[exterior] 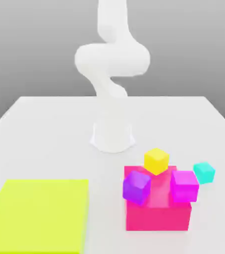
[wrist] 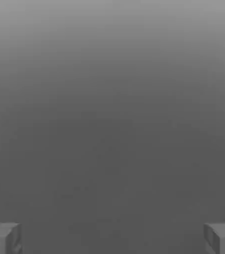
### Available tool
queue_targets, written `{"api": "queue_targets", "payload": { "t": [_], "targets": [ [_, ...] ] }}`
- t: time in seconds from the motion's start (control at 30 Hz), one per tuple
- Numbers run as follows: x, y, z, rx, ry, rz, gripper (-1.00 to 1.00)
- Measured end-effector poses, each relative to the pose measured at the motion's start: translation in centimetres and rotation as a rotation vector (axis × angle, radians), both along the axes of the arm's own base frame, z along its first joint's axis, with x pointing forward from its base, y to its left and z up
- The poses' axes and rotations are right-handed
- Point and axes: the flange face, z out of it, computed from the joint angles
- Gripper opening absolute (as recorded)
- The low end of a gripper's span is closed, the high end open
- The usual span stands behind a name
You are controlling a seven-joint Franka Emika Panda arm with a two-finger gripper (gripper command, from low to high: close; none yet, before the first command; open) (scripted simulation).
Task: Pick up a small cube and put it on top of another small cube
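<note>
- A white robot arm (exterior: 112, 64) rises from its round base (exterior: 113, 136) at the middle of a pale worktop (exterior: 45, 134), its upper links bending back and climbing out past the top of the exterior view.
- The pincer (wrist: 112, 238) stands released: seen from the hand, its two grey fingertips (wrist: 3, 237) sit wide apart at opposite edges with nothing between them, facing a plain grey backdrop.
- The small cyan cube (exterior: 204, 172) rests on the worktop just beside the big pink-red block (exterior: 158, 208), off that block's far corner on the exterior view's right; whether the two touch cannot be told.
- The small purple cube (exterior: 136, 187) sits on the pink-red block's top at its corner on the exterior view's left, slightly tilted and reaching out over the edge.
- A brighter magenta cube (exterior: 184, 186) sits on the same block's top toward the exterior view's right, between the purple cube and the cyan one.
- A yellow cube (exterior: 156, 160) perches at the far edge of the block's top, nearer the arm's base, between the purple and magenta cubes.
- A flat yellow-green slab (exterior: 37, 213) lies on the worktop in the near corner on the exterior view's left, well apart from the block and its cubes.
- The cyan cube lies well apart from the arm, and no cube rests on the purple one.
</note>
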Motion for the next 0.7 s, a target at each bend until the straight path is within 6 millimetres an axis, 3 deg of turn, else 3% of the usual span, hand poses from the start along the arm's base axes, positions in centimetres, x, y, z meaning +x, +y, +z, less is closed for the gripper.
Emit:
{"api": "queue_targets", "payload": {
  "t": [0.07,0.17,0.33,0.5,0.7],
  "targets": [
    [2.0,3.7,-4.8,-0.066,0.065,0.15,0.0],
    [3.2,9.0,-11.7,-0.157,0.148,0.362,0.0],
    [1.4,17.2,-23.2,-0.306,0.267,0.721,0.0],
    [-4.4,23.3,-34.2,-0.454,0.369,1.092,0.0],
    [-15.2,26.7,-45.5,-0.635,0.466,1.561,0.0]
  ]
}}
